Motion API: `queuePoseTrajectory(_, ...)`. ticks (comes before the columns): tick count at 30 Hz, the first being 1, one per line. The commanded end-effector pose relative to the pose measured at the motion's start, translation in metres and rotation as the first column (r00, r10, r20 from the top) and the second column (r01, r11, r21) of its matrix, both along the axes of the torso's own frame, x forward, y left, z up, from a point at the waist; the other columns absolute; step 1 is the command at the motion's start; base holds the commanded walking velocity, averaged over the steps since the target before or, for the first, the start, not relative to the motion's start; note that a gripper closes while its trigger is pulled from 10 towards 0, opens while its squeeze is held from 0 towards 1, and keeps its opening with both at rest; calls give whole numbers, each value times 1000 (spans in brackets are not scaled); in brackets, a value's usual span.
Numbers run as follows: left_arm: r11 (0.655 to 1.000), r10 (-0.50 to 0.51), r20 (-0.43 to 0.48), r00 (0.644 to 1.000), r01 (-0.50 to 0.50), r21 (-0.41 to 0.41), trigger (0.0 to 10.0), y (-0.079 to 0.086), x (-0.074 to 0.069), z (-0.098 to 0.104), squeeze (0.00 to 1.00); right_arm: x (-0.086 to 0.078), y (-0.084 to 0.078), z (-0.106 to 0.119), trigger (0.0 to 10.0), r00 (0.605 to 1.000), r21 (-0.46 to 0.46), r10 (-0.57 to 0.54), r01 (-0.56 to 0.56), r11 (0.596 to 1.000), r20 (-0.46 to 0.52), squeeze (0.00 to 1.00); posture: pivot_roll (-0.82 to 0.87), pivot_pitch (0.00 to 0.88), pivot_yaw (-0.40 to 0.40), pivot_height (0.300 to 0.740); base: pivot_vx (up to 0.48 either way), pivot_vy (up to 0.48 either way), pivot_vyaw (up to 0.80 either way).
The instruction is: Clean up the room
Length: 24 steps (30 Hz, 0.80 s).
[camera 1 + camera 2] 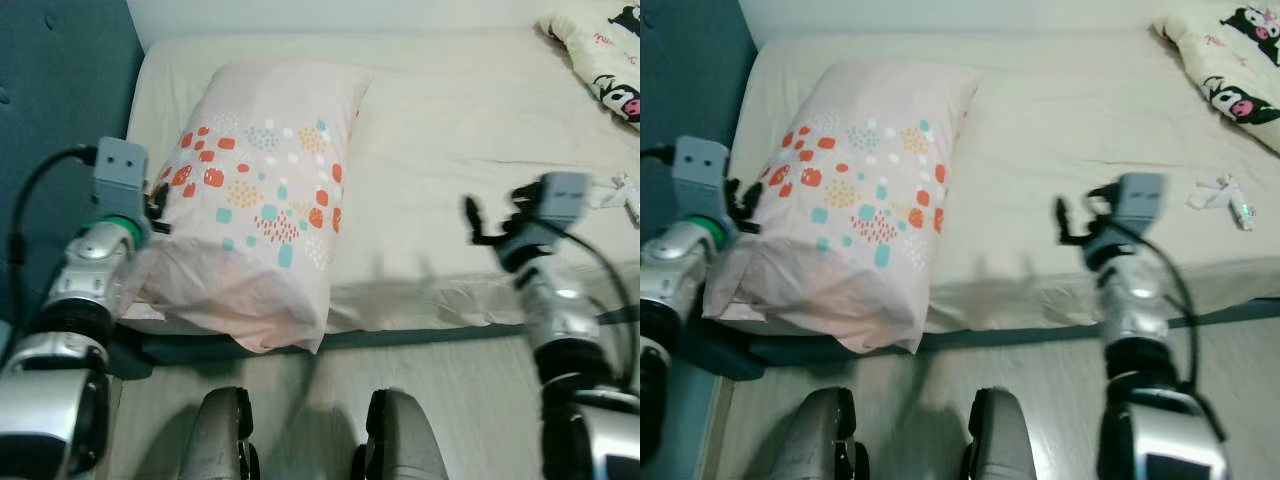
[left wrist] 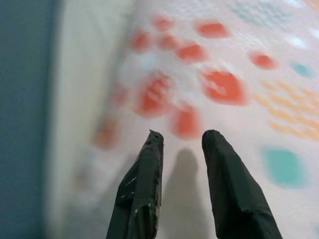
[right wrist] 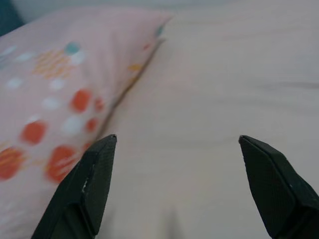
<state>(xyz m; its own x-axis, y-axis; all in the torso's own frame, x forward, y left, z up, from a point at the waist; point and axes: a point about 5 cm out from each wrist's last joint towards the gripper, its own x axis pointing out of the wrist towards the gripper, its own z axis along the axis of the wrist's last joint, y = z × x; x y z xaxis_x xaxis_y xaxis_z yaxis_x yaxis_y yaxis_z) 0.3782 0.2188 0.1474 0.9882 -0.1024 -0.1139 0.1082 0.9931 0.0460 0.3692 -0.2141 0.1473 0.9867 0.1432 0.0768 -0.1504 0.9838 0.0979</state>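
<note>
On the bed's [image 1: 470, 110] left side lay the pillow [image 1: 265, 180], overhanging the near edge. Left gripper [image 1: 160, 205], fingers slightly apart, hovered above the pillow's left edge; right gripper [image 1: 1075, 222], wide apart, hovered over the near edge. Judged unfinished: pillow unstraightened, small white object [image 1: 1223, 196] remaining near the right edge.

A bed [image 1: 450, 150] with a cream sheet takes up the middle and upper part of the frame. A teal padded panel [image 1: 50, 80] stands in the upper left, touching the bed's left edge. A strip of white wall [image 1: 330, 15] runs along the top. In the upper right corner a cream blanket [image 1: 605, 60] printed with black and pink cartoon figures lies on the sheet. A small white object [image 1: 1223, 197] lies below it near the right edge, too small to identify. Pale wood floor [image 1: 470, 400] spans the bottom.
</note>
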Motion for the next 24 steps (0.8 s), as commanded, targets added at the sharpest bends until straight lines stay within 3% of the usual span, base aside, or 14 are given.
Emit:
queuePoseTrajectory(1, 998, 2, -31, 1000, -4, -66, 10000, -2, -8, -14, 0, -3, 13, -7, 10000, 1000, -9, 24, -24, 1000, 1, 0, 60, 90, 44, 609, 0, 0, 0)
queuePoseTrajectory(4, 995, 6, -23, 1000, -8, -96, 10000, -8, -11, -18, 0, -4, 24, -9, 10000, 999, -14, 35, -35, 999, 13, 0, 60, 90, 44, 609, 0, 0, 0)
queuePoseTrajectory(6, 993, -2, -3, 1000, 2, -115, 10000, -20, -16, -20, 0, -4, 40, -10, 10000, 1000, 39, 7, -8, 999, 18, 0, 62, 87, 37, 609, 0, 0, 0)
queuePoseTrajectory(8, 993, -5, 2, 1000, 5, -120, 10000, -23, -18, -20, 0, -3, 43, -10, 10000, 1000, 55, -1, 0, 998, 18, 0, 61, 87, 35, 609, 0, 0, 0)
queuePoseTrajectory(10, 988, -23, 20, 1000, 26, -149, 10000, -32, -20, -17, 0, -3, 52, -7, 10000, 999, 97, 5, -9, 995, 36, 0, 58, 77, 31, 609, 0, 0, 0)
queuePoseTrajectory(12, 989, -57, 106, 993, 70, -127, 10000, -44, -22, 0, 0, -5, 64, 3, 10000, 996, 134, 38, -49, 990, 84, 0, 63, 75, 32, 609, 0, 0, 0)
queuePoseTrajectory(13, 989, -57, 106, 993, 70, -127, 10000, -44, -22, 0, 0, -5, 64, 3, 10000, 996, 134, 38, -49, 990, 84, 0, 63, 75, 32, 609, 0, 0, 0)
queuePoseTrajectory(14, 992, -68, 165, 984, 85, -95, 10000, -48, -22, 12, 0, -8, 64, 6, 10000, 993, 139, 34, -50, 989, 110, 0, 66, 74, 32, 609, 0, 0, 0)
queuePoseTrajectory(21, 993, -69, 190, 979, 86, -81, 10000, -48, -26, 19, 0, -13, 65, 7, 10000, 991, 135, 32, -50, 990, 133, 0, 63, 74, 35, 609, 0, 0, 0)
queuePoseTrajectory(24, 993, -86, 202, 976, 100, -62, 10000, -51, -27, 20, 0, -14, 68, 10, 10000, 988, 172, 38, -64, 983, 150, 0, 65, 77, 37, 609, 0, 0, 0)
